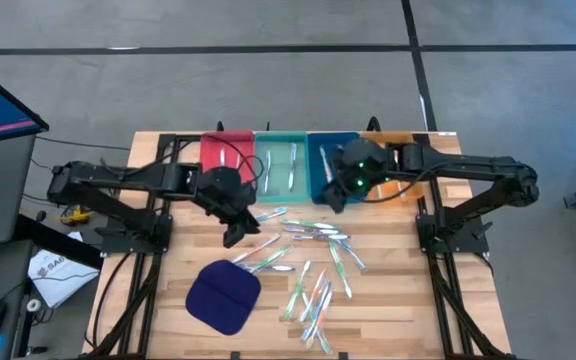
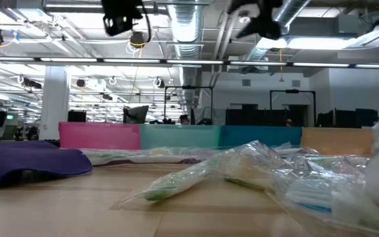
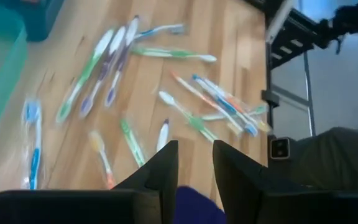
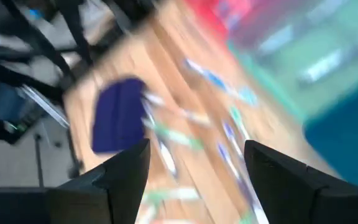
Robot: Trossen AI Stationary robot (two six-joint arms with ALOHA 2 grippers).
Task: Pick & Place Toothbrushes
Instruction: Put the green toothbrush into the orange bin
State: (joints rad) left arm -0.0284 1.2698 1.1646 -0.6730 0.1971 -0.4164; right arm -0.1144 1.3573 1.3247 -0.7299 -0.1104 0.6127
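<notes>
Looking past our right gripper [image 4: 194,177] at the table

Our two dark fingers [image 4: 114,177] stand wide apart with nothing between them. Beyond them we see the wooden table [image 4: 166,68], a dark blue cloth pad [image 4: 117,115] lying flat, and a loose scatter of toothbrushes [image 4: 185,134] beside it. A red tray [image 4: 219,15], a teal tray [image 4: 297,56] and a blue tray [image 4: 347,140] sit side by side along the table's edge.
</notes>
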